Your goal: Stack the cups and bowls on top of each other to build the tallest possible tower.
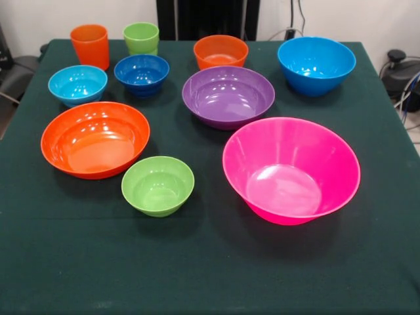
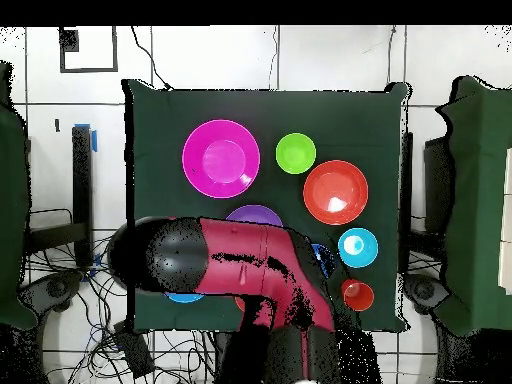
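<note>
A dark green table holds 8 bowls and 2 cups, all standing apart and upright; nothing is stacked.

In the front view, the large pink bowl sits nearest the camera on the right. Just left of it is the small lime-green bowl. Behind that, on the left, lies the wide shallow orange bowl. The purple bowl sits near the middle of the table, behind the pink one. The big blue bowl stands at the far right. The small orange bowl is at the far centre, behind the purple bowl. The dark-blue bowl and the light-blue bowl sit side by side on the left. Behind them stand the orange cup and, to its right, the shorter lime-green cup.

In the overhead view, the red and black arm reaches across the bottom part of the table, covering part of the purple bowl and probably several things beside it. The gripper itself cannot be made out in either view, so the state of its jaws cannot be told.
</note>
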